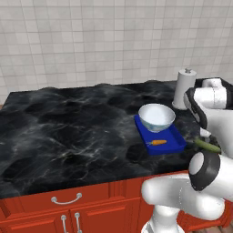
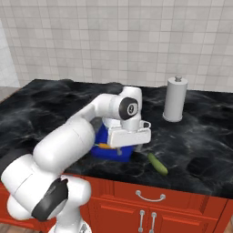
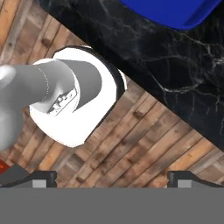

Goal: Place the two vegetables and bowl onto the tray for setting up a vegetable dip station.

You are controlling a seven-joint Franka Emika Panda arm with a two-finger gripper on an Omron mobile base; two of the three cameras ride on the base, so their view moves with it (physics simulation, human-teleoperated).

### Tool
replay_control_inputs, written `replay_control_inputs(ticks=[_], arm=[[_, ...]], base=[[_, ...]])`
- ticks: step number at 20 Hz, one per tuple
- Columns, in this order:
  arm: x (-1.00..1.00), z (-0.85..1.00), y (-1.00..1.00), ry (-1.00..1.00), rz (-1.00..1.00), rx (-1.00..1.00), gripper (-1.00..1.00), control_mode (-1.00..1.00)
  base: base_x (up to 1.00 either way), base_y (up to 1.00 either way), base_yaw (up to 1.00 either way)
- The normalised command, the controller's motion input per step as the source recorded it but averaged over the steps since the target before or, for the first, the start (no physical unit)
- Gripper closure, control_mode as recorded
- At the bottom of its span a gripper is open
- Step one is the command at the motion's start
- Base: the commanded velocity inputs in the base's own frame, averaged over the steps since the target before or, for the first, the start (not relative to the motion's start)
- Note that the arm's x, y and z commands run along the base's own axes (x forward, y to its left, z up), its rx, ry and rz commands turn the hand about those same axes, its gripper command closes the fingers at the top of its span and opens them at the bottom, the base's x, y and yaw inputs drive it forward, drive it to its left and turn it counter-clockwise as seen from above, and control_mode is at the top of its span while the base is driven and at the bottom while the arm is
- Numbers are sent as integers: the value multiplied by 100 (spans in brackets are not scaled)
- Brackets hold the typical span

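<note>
On tray [image 1: 176, 144]: bowl [image 1: 156, 116], carrot [image 1: 159, 142].

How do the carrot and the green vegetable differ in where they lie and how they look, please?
The carrot is orange and lies on the blue tray in front of the bowl; the green vegetable is dark green, longer, and lies on the black counter beside the tray. Both are slim and lying flat.

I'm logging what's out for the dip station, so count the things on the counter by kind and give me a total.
Vegetables: 2, the carrot on the tray and the cucumber on the counter
Bowls: 1, the white bowl on the tray
Trays: 1, the blue tray
Paper towel rolls: 1, the white roll
Total: 5
</note>
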Motion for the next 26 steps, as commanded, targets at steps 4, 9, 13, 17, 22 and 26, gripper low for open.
replay_control_inputs(ticks=[4, 9, 13, 17, 22, 26], arm=[[-1, -11, -34, 7, 1, -4, -100, -100], [-8, -17, -30, -2, 2, -1, -100, -100], [-10, -20, -27, -17, 0, 0, -100, -100], [0, -20, -21, -17, 0, 0, -100, -100], [11, -19, -20, -12, 0, -2, -100, -100], [16, -20, -18, -8, -3, -3, -100, -100]], base=[[0, 0, 0], [0, 0, 0], [0, 0, 0], [0, 0, 0], [0, 0, 0], [0, 0, 0]])
